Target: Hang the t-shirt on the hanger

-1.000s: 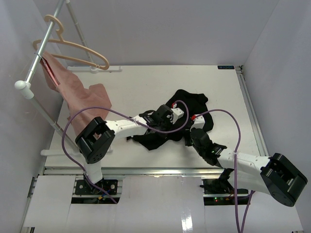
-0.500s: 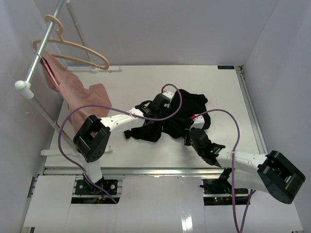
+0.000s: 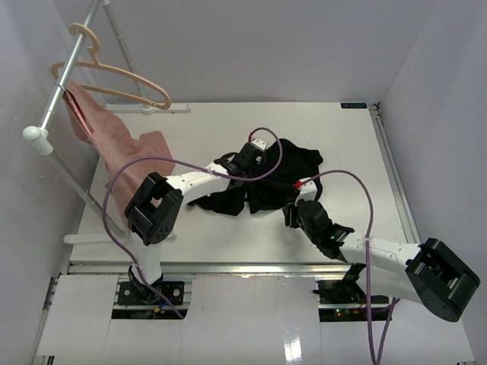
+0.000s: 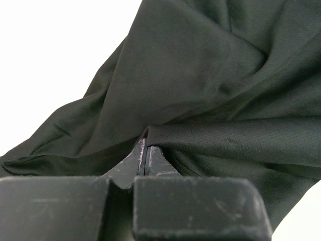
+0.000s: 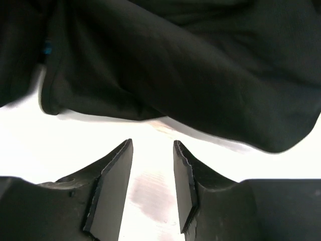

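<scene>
My right gripper [image 5: 152,143] was closed one second ago and now its jaws stand apart with nothing between them. The edge of the black t-shirt [image 3: 283,176] lies just in front of the fingertips, on the white table [image 3: 350,144]. My left gripper [image 4: 144,144] stays pressed shut on a fold of the t-shirt, and in this last second it has carried that fold a little toward the far edge of the table. The t-shirt is bunched in the middle of the table.

The hanger [image 3: 114,92] hangs on the grey rail [image 3: 47,114] over the far left corner, well apart from the t-shirt, and it is bare. A pink cloth [image 3: 129,152] hangs below the rail.

I judge that only the left arm now controls the garment. The right one is free to take a new grip, perhaps at the hem, so the task is at an early step.
</scene>
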